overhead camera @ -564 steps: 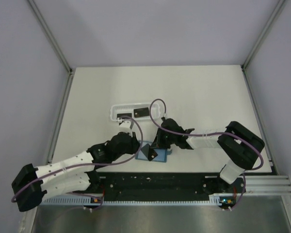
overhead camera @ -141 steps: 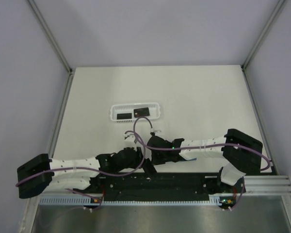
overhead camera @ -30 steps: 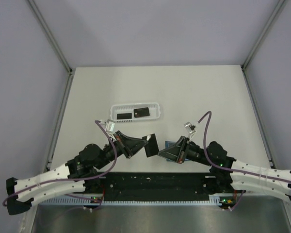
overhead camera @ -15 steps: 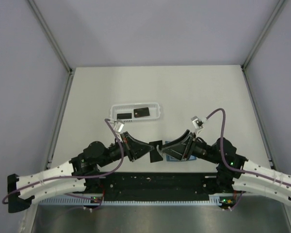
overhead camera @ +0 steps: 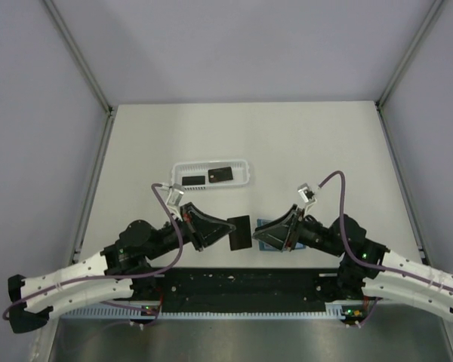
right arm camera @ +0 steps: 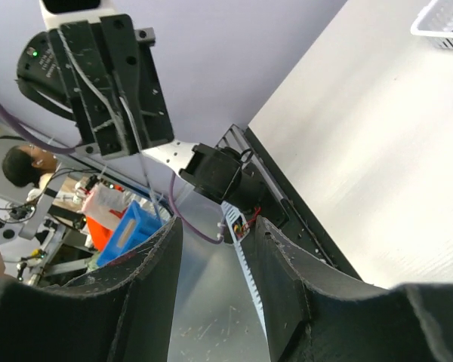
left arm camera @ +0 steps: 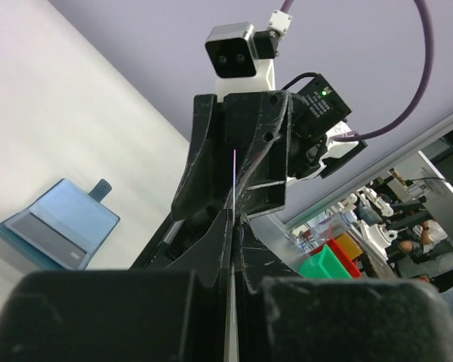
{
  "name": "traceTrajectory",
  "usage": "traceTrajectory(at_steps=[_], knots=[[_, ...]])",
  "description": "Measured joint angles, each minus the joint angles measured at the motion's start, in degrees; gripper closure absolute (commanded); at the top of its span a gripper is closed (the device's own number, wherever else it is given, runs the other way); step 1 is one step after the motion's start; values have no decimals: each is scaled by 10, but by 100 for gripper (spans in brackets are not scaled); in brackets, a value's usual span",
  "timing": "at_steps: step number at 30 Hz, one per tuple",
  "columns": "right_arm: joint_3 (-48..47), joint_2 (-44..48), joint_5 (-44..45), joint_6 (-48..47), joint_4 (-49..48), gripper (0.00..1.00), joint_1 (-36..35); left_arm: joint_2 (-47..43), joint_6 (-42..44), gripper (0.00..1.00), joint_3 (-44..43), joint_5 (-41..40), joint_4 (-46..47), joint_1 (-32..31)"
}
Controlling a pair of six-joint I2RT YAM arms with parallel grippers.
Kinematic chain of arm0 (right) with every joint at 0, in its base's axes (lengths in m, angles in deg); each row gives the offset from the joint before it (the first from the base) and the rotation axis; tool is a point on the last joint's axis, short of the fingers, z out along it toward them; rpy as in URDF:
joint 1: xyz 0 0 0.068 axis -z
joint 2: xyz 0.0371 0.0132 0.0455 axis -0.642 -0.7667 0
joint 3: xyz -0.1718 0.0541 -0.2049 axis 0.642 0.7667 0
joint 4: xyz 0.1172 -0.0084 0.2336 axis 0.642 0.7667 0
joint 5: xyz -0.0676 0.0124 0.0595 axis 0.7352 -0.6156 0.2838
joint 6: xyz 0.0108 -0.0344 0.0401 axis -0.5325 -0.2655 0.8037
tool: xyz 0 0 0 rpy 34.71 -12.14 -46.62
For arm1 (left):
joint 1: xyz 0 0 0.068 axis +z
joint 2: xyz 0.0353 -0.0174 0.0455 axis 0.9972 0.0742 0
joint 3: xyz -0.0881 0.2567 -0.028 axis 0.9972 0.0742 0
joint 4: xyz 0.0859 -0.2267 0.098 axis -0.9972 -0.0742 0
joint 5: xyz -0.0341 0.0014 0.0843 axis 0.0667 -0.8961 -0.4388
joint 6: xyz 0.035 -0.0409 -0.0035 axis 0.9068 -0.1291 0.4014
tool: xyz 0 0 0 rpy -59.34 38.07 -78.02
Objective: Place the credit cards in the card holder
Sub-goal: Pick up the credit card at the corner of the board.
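**Near the table's front edge: one card pinched, pouch lying open**

On the white table (overhead camera: 309, 151), close to its front edge, two white-and-black arms are turned tip to tip. A long white basket tray (overhead camera: 245, 172) is set further back. The small teal-blue soft card holder (left arm camera: 57, 226) lies opened flat, partly covered by the right gripper (overhead camera: 263, 234), whose fingers (right arm camera: 283, 264) are spread with nothing between them. Two thin black credit cards (overhead camera: 192, 179) lie in the tray. A third black card (overhead camera: 240, 233) is pinched by the closed left gripper (overhead camera: 226, 226), just left of the holder when seen from above.
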Motion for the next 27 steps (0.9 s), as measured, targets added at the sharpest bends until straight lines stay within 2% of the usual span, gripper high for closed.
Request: traceTrajectory(at_steps=[12,22,27], knots=[[0,-33,-23,-7,-15,57,0,18,0,100,-9,1,2,0],[0,70,38,-18,19,48,0,-8,2,100,-9,-23,-7,0],[0,56,29,-19,12,48,0,9,2,100,-9,-19,-7,0]])
